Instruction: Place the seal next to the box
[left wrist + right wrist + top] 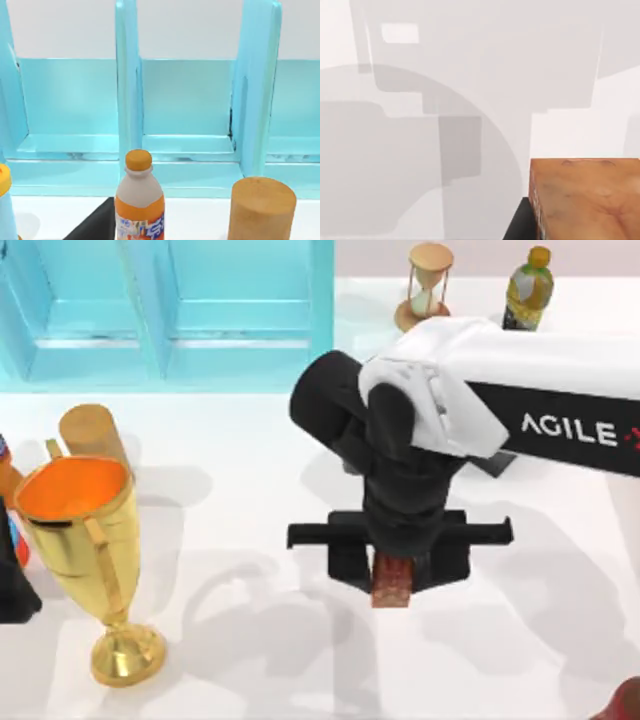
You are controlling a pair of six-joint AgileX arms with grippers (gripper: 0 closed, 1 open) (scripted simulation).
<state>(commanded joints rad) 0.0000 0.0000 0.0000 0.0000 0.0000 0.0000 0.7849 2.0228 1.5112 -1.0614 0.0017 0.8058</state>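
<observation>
The seal (pixel 392 588), a small reddish-brown mottled block, hangs above the white table near the middle front. My right gripper (pixel 392 575) is shut on it from above, and its black body covers the seal's upper part. In the right wrist view the seal's orange-brown face (pixel 585 200) shows beside a dark finger (pixel 520 227), over bare table with shadows. The black shape cut off at the table's far left edge is my left gripper, well apart from the seal. A black corner (pixel 95 225) in the left wrist view seems to be the same gripper.
A golden trophy cup (pixel 85 540) stands at the left, with a wooden cylinder (pixel 90 435) behind it. A light-blue cabinet (pixel 170 310) fills the back left. An hourglass (pixel 428 285) and a bottle (pixel 527 285) stand back right. An orange drink bottle (pixel 139 200) is near my left gripper.
</observation>
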